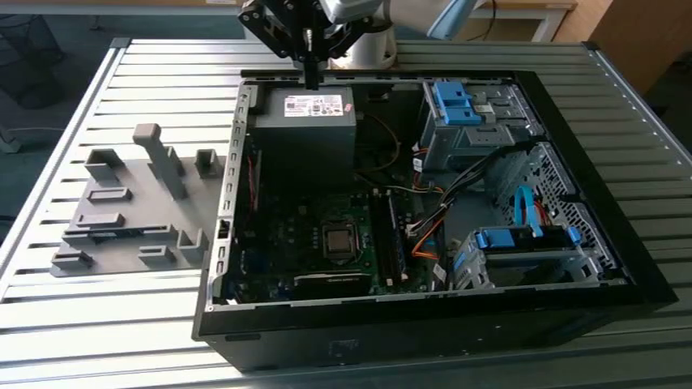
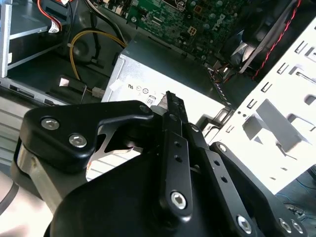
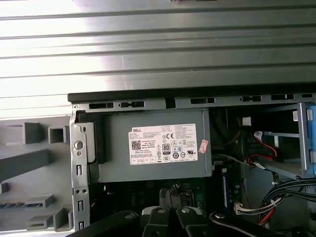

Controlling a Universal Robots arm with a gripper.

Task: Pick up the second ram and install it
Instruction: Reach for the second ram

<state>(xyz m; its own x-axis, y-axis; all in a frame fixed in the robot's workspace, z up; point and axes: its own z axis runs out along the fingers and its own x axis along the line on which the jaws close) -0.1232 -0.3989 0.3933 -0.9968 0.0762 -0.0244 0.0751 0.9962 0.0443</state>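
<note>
Gripper (image 1: 311,74), pinched together and empty, hovers over the power supply (image 1: 306,121) — the memory stick (image 1: 108,236) seems to lie at eight o'clock in the grey holder (image 1: 141,212), long axis three-to-nine.

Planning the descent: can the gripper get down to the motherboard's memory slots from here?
Probably yes. The gripper hangs above the power supply, the case is open on its side, and nothing covers the memory slots. Loose cables lie close beside them, on the exterior view's right.
</note>
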